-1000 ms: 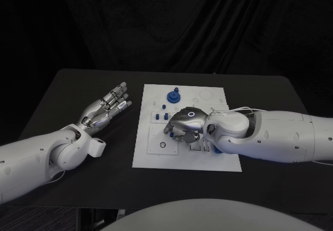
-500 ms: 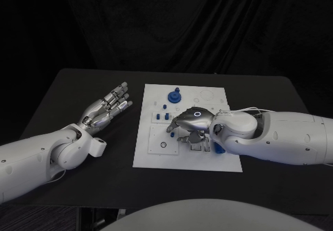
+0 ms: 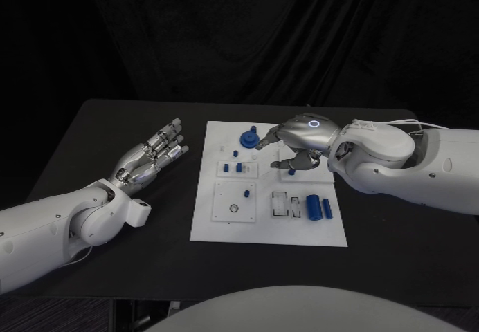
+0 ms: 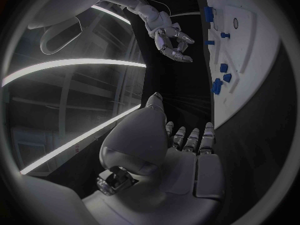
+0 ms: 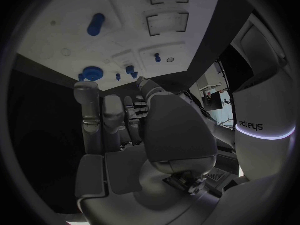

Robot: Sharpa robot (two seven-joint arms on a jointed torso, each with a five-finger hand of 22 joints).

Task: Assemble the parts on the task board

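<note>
The right hand [image 3: 296, 142] hovers over the task board [image 3: 268, 232], fingers loosely curled, grasping nothing. The blue gear part [image 3: 248, 140] lies at its 9 o'clock, just beside. The left hand [image 3: 151, 155] hovers released over the desk [image 3: 110, 131], farther off.

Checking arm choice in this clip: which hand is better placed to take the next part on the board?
Probably the right hand: it hovers over the task board, near the blue parts. The left hand hovers open over the table beside the board.

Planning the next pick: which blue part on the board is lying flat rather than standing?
The blue cylinder lying flat near the task board's right edge, nearer the robot; the small pegs and round part stand upright.
</note>
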